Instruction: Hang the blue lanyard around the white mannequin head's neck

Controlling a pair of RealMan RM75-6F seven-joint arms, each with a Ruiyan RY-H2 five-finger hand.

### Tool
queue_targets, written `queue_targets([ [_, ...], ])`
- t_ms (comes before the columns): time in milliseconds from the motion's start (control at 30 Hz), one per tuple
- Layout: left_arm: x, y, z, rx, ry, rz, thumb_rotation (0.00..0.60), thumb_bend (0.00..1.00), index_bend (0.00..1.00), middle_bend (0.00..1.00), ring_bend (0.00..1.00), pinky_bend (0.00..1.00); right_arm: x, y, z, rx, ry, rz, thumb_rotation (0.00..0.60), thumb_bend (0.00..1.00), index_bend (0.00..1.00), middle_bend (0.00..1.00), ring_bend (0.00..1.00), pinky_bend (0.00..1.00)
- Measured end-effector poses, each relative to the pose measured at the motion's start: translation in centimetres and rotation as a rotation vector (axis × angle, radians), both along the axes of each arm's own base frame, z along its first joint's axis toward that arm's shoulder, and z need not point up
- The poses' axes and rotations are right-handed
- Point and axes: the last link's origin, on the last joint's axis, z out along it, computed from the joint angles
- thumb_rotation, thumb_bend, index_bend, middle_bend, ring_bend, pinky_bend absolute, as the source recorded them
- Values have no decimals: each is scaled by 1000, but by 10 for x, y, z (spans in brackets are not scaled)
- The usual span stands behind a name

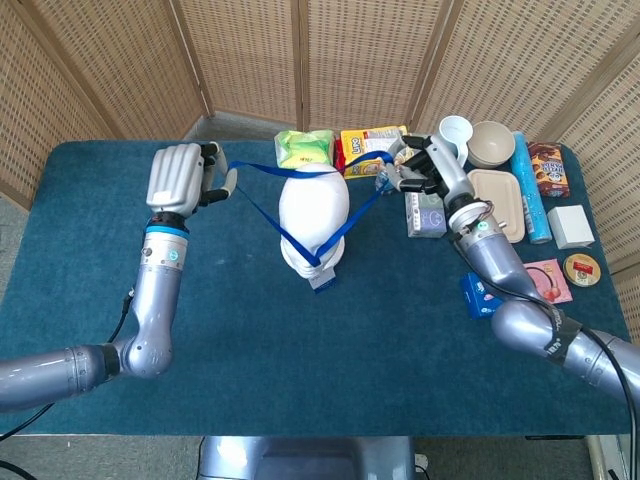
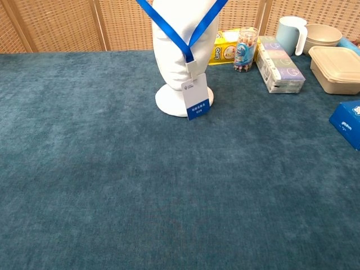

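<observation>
The white mannequin head point(image 1: 313, 212) stands mid-table; in the chest view it is seen as point(image 2: 183, 56), cut off at the top. The blue lanyard point(image 1: 258, 168) runs from my left hand point(image 1: 180, 180), behind the top of the head, to my right hand point(image 1: 420, 170). Each hand grips one side of the strap, raised and spread wide apart. The front straps point(image 2: 163, 28) cross the face in a V and meet at the badge point(image 2: 197, 102), which hangs before the neck just above the base. Neither hand shows in the chest view.
Behind the head lie a green pack point(image 1: 305, 148) and a yellow box point(image 1: 372, 146). To the right stand a white cup point(image 1: 455, 135), a bowl point(image 1: 491, 143), a beige lidded box point(image 1: 495, 205), a blue tube point(image 1: 532, 200) and a small box point(image 2: 279, 64).
</observation>
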Motion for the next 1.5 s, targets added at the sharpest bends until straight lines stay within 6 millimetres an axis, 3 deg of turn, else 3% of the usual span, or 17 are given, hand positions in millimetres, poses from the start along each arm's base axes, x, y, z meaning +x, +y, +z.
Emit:
queue_targets([
  [400, -13, 5, -19, -25, 42, 29, 507, 396, 627, 859, 891, 1000, -5, -10, -12, 18, 50, -26, 600, 603, 697, 1000, 1000, 1000],
  [833, -2, 8, -35, -43, 40, 18, 506, 390, 627, 859, 891, 1000, -5, -25, -27, 44, 109, -48, 600, 590, 694, 1000, 1000, 1000],
  [933, -1, 8, -38, -49, 34, 14, 506, 372, 627, 859, 892, 1000, -6, -24, -29, 50, 145, -44, 600, 574, 634, 975, 1000, 1000],
  [1000, 0, 8, -38, -51, 35, 9, 494, 351, 627, 859, 892, 989, -7, -23, -31, 55, 171, -35, 600, 567, 567, 908, 996, 1000],
  [1067, 0, 6, -39, -59, 29, 6, 469, 331, 627, 859, 885, 937, -6, -22, -32, 65, 182, -23, 600, 559, 493, 797, 929, 970],
  [1133, -1, 5, -38, -65, 26, 6, 449, 311, 625, 851, 824, 841, -5, -21, -33, 76, 192, -9, 584, 541, 420, 657, 773, 852],
  [1200, -3, 4, -37, -65, 27, 6, 443, 293, 591, 808, 734, 773, -3, -20, -34, 92, 197, 5, 550, 524, 386, 578, 671, 753],
  [1400, -8, 2, -33, -74, 20, 5, 438, 246, 411, 571, 441, 502, 1, -18, -35, 123, 173, 33, 461, 477, 335, 434, 475, 566],
  [1500, -11, 0, -30, -78, 18, 5, 436, 233, 368, 493, 365, 448, 3, -17, -34, 135, 153, 43, 450, 444, 315, 389, 416, 492],
])
